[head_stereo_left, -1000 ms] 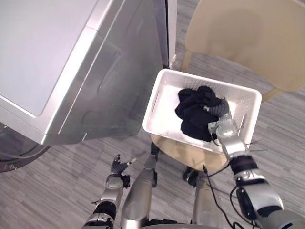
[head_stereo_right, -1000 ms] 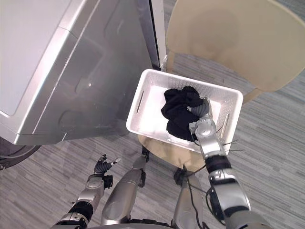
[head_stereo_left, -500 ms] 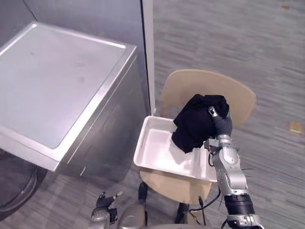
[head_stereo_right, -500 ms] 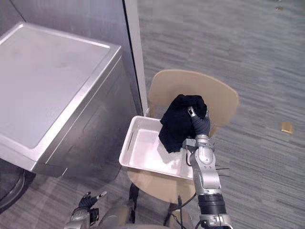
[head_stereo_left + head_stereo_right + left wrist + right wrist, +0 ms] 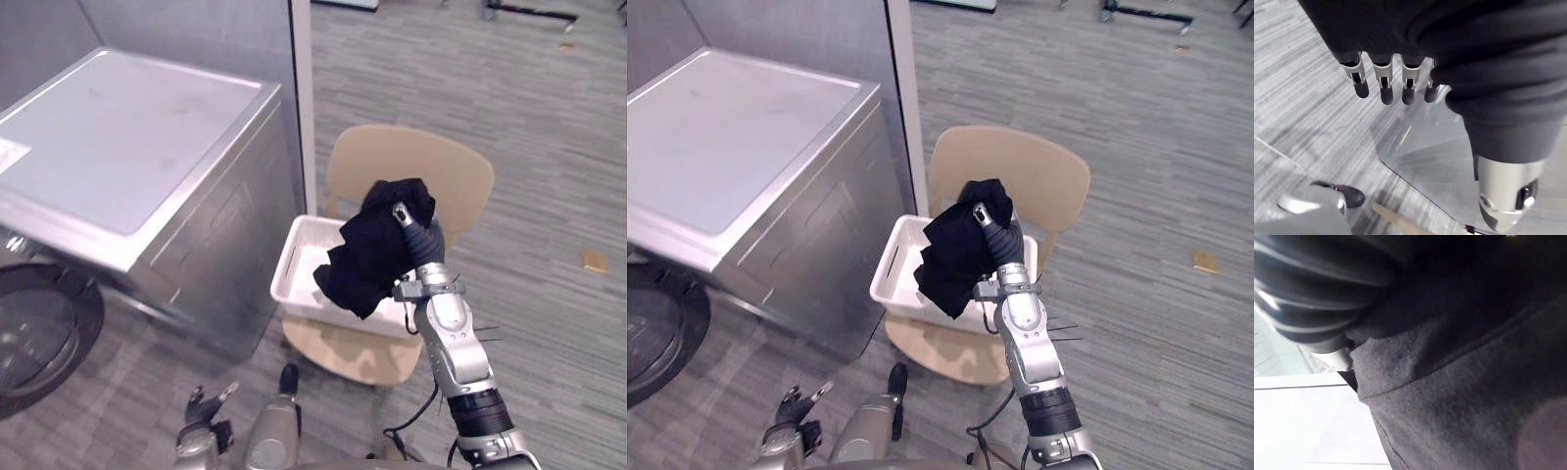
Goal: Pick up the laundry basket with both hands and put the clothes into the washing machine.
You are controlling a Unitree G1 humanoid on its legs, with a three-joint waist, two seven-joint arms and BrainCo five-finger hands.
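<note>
The right hand (image 5: 423, 245) is clamped on the black garment (image 5: 372, 259), which hangs bunched over the white laundry basket (image 5: 291, 257) at the hand's 9 o'clock, with the washing machine (image 5: 137, 166) farther out at 10; the left hand (image 5: 203, 403) idles at 7 o'clock, fingers apart. The cloth looks light, limp and apt to snag, so its bunched middle is the best hold. It hides most of the right hand's fingers and part of the basket's inside.

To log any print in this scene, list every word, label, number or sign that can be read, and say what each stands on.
No text here can be read.
White sticker on the top of the washing machine: some marking, too small to read.
Laundry basket, black garment, chair: no print visible.
</note>
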